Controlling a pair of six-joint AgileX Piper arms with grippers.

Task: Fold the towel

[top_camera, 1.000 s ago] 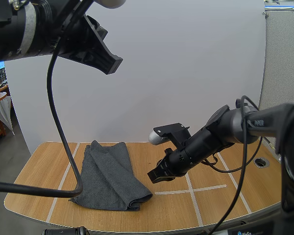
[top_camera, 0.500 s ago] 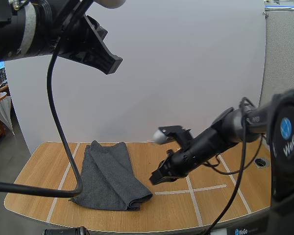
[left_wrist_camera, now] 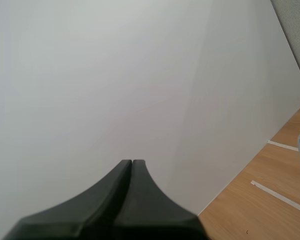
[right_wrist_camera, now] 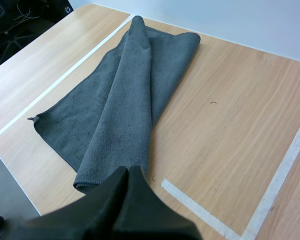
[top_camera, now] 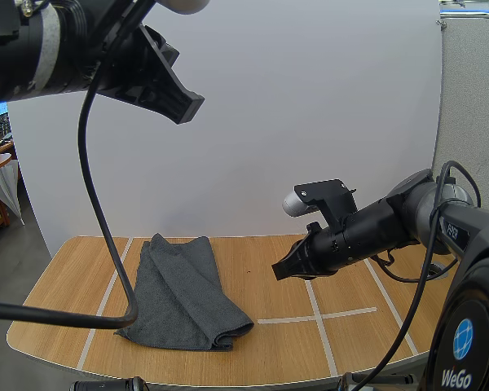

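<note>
right gripper (top_camera: 284, 270) has backed off. a second ago it sat low in the centre of the high view, just off the towel's near right corner. now it's higher and further right, well clear of the cloth and off the table (top_camera: 350, 342) surface. fingers are together as one dark wedge with nothing in them, and the right wrist view agrees: right gripper (right_wrist_camera: 128, 169) is closed and empty, looking back down at the towel (right_wrist_camera: 125, 100).

towel (top_camera: 183, 289) hasn't shifted over the three high frames. it's in the lower left of the high view, a long grey strip doubled over lengthwise, running from the back of the table toward the front edge. the top layer is skewed a bit off the bottom one and there's a rounded fold at the near right end. it lies between the left white tape line and the centre ones.

left gripper (top_camera: 189, 107) hasn't moved. it's parked high in the upper left of the high view, nowhere near the cloth. the left wrist view has left gripper (left_wrist_camera: 132, 162) pressed shut on nothing.

my read: the right arm has lifted with its gripper shut and empty, and a lengthwise fold looks done. the edges aren't square. if a second fold across the short way is wanted, it hasn't started and both arms are out of position for it.
</note>
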